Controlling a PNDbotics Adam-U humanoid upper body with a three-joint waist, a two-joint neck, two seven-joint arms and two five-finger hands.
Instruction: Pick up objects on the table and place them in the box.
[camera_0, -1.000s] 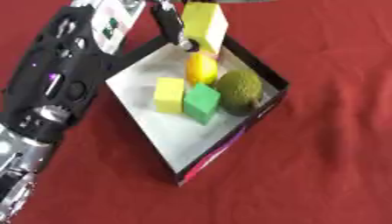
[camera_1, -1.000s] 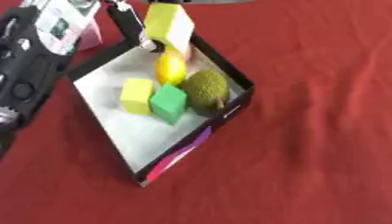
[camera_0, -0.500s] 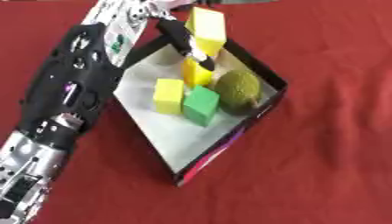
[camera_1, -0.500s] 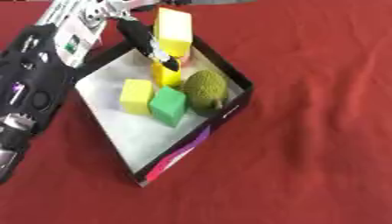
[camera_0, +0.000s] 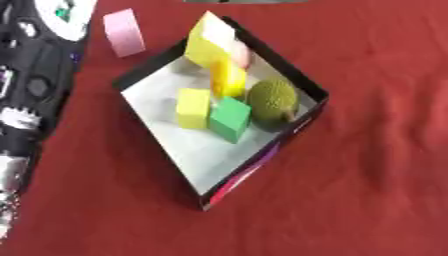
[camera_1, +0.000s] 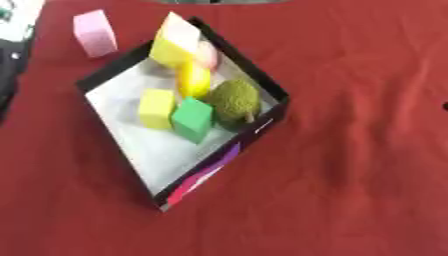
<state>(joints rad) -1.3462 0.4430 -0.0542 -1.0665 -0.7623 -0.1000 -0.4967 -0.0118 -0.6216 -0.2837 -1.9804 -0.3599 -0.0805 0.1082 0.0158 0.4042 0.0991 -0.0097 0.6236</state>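
Box (camera_0: 302, 82) holds six pieces (spiky green fruit (camera_0: 272, 98) included); pink block (camera_0: 123, 32) outside its far-left wall remains. Can't tell my hands' state.

I count one box (camera_0: 302, 80) holding two yellow blocks (camera_0: 193, 108), one yellow lemon, one green cube (camera_0: 229, 119), one rough green fruit (camera_0: 272, 99) and something pale pink (camera_0: 239, 53). One pink block (camera_0: 123, 33) lies outside, far left.
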